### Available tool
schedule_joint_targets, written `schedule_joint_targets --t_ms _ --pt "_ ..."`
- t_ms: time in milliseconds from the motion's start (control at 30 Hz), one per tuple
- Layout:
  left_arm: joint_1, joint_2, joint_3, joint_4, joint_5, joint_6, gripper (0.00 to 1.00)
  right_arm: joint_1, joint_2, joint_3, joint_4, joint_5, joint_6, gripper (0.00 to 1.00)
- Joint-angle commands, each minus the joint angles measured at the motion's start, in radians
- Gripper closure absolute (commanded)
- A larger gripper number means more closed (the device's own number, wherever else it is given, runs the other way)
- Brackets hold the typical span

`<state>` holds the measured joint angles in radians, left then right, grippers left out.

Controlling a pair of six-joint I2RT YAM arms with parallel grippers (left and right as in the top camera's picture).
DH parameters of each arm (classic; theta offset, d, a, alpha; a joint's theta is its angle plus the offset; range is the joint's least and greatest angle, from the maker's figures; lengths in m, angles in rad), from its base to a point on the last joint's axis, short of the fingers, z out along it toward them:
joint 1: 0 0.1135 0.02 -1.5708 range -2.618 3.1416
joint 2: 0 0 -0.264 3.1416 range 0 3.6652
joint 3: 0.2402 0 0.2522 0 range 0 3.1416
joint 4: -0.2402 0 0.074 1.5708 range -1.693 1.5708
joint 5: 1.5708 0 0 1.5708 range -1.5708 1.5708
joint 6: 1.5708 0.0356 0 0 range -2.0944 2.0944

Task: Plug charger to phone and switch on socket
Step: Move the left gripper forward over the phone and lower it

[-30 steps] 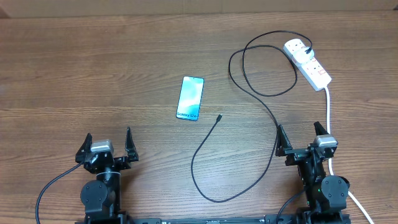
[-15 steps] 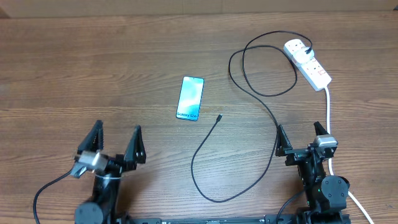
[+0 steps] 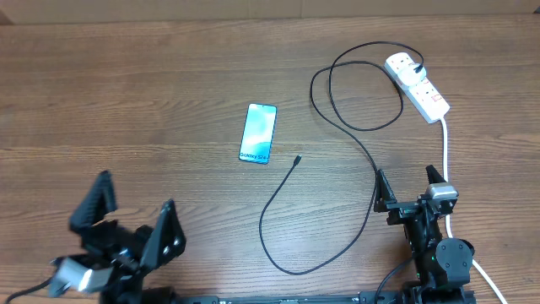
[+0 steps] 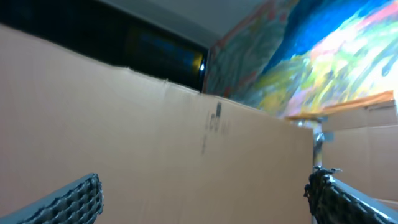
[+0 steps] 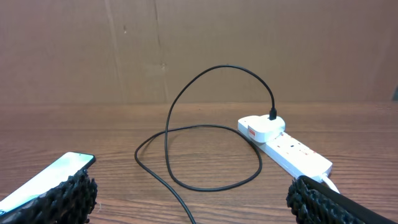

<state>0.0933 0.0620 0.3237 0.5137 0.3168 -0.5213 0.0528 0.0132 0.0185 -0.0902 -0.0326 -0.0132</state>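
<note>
The phone (image 3: 258,133) lies face up mid-table, its light blue screen lit; its corner shows in the right wrist view (image 5: 53,175). The charger cable (image 3: 278,203) loops across the table, its small tip (image 3: 297,159) right of the phone and apart from it. Its plug sits in the white socket strip (image 3: 418,86) at the far right, also in the right wrist view (image 5: 283,145). My left gripper (image 3: 131,226) is open and empty at the near left, raised and tilted up. My right gripper (image 3: 411,190) is open and empty at the near right.
The strip's thick white cord (image 3: 445,148) runs down past my right arm. A brown cardboard wall (image 5: 199,50) stands behind the table. The left wrist view shows only cardboard (image 4: 155,143) and a colourful wall beyond.
My left arm has lifted and swung toward the near left, its gripper tilting upward. The right arm, phone, cable and strip have not moved.
</note>
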Motion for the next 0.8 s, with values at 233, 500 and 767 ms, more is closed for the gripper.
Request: schedule_joint_targets --t_ms 233,500,767 --pt "0.005 0.562 0.927 -0.934 0.285 0.264 0.00 -0.003 -0.009 -0.010 0.006 0.013 0.005 0.00" --pt "0.003 0.946 1.350 -1.272 0.644 0.308 0.00 -0.003 -0.009 -0.010 0.006 0.013 0.006 0.00" --pt "-0.150 1.133 1.484 -1.551 0.246 0.309 0.00 -0.003 -0.009 -0.010 0.006 0.013 0.005 0.00"
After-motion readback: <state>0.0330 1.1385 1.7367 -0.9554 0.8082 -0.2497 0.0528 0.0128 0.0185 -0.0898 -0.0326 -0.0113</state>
